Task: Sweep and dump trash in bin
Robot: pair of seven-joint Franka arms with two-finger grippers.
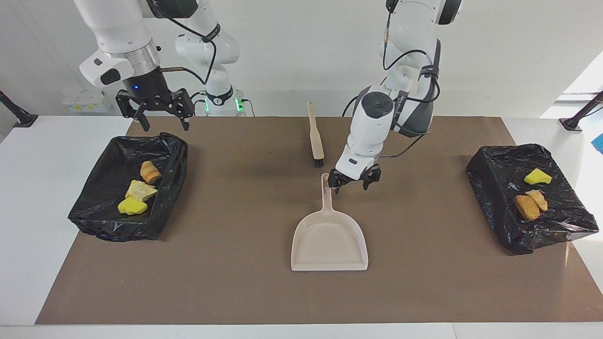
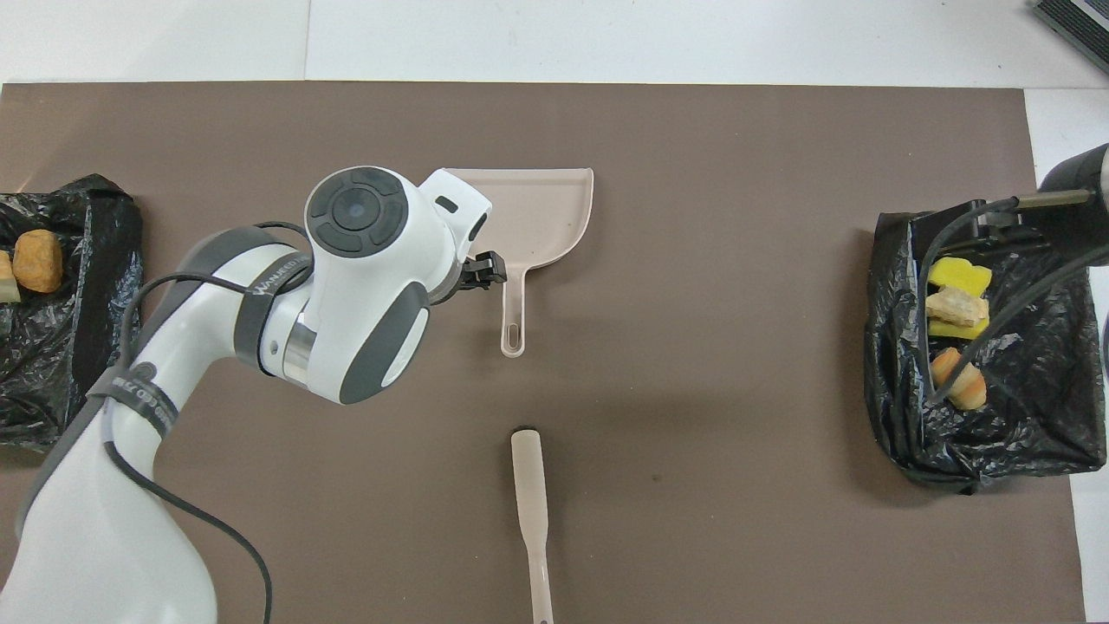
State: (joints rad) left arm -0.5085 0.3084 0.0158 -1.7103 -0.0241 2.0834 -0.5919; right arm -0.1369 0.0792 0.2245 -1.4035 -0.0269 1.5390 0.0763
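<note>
Trash sits in both bins, dustpan lies free

Trash [image 1: 137, 192] of three chunks lies in the black-lined bin [image 1: 108, 226] at the right arm's end; three more chunks [image 1: 532, 197] lie in the other bin [image 1: 494, 183] at the left arm's end. Between them the beige dustpan [image 1: 329, 240] rests flat on the brown mat [image 1: 235, 282], with the brush [image 1: 314, 136] nearer the robots. The left gripper [image 1: 351, 184] hangs just beside the dustpan's handle, fingers spread and holding nothing. The right gripper [image 1: 161, 123] waits over its bin's edge, fingers spread.

White wall [image 1: 301, 56], white table [image 1: 28, 212], brown mat [image 1: 235, 292].
</note>
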